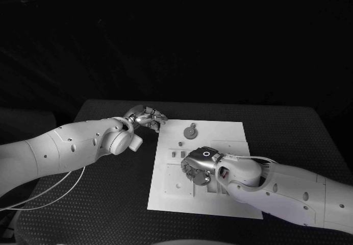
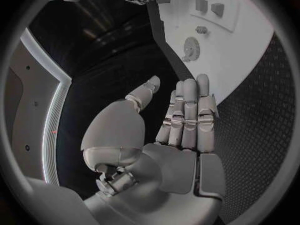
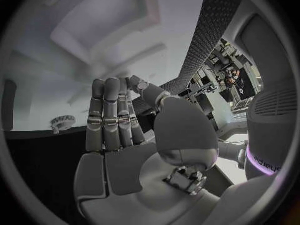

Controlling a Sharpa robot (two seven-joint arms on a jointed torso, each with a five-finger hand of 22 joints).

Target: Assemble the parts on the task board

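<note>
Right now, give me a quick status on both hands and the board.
Left hand open, at the board's far left corner. Right hand partly closed, over the white board. Gear lying on the board, untouched. Nothing blocking.

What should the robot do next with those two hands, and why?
Probably lower the right robot hand onto a part. It hovers over the middle of the task board with curled fingers holding nothing. The left robot hand sits at the board's far left corner, also holding nothing, and a round gear-like part lies untouched.

Right hand [image 1: 197, 166] hides board slots (contents unclear).
</note>
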